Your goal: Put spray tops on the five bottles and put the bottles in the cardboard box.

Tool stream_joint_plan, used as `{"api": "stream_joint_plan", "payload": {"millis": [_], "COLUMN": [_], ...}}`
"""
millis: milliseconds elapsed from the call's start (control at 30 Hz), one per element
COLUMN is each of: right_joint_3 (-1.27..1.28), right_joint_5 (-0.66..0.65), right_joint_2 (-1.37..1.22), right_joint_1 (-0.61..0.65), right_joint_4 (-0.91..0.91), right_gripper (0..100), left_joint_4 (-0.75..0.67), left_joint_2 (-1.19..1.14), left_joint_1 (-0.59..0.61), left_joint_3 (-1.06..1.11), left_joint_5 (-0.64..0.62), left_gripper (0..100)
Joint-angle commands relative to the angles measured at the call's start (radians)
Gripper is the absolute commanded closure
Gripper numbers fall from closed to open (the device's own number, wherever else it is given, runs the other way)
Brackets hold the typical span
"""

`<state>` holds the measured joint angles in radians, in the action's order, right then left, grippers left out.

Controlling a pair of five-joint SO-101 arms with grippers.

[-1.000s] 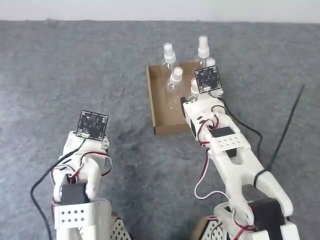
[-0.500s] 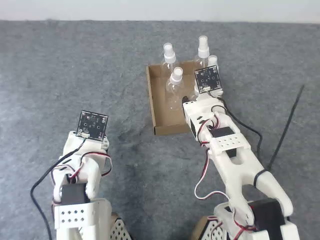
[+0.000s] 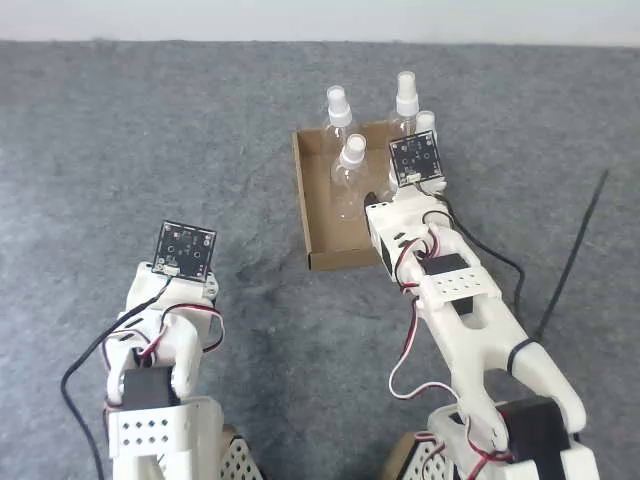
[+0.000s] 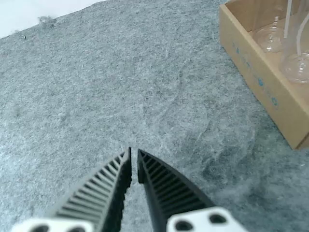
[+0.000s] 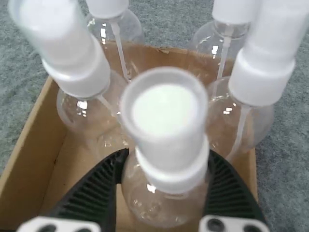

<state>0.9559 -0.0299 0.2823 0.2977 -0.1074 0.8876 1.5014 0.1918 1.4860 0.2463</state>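
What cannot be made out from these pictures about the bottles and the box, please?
- Right wrist view: the held bottle and the right gripper cover the cardboard box floor, so whether the bottle rests on it is unclear.
- High view: the right arm's camera board hides the held bottle.
- Left wrist view: the frame edge cuts two boxed bottles off above their bases.

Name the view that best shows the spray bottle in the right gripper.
Right wrist view: the spray bottle sits in the right gripper, cap and body plain. In the high view the wrist hides it; the left wrist view catches bottle bases, unclear whose.
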Motion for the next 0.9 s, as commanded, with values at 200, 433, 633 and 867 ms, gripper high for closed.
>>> {"api": "stream_joint_plan", "payload": {"millis": [200,433,633,867], "right_joint_3": [-0.089,-0.121,-0.163,-0.255], "right_joint_5": [-0.014,-0.014,-0.014,-0.014], "right_joint_2": [0.018,0.018,0.056,0.213], "right_joint_1": [0.021,0.019,0.016,0.015], "right_joint_4": [-0.09,-0.108,-0.145,-0.321], "right_gripper": [71.2,68.6,68.6,68.6], "left_joint_4": [-0.029,-0.029,-0.029,-0.029], "left_joint_2": [0.02,0.02,0.02,0.02], "left_joint_1": [0.003,0.003,0.003,0.003], "left_joint_3": [-0.007,-0.007,-0.005,-0.005], "left_joint_5": [0.003,0.003,0.003,0.003], "left_gripper": [99,99,99,99]}}
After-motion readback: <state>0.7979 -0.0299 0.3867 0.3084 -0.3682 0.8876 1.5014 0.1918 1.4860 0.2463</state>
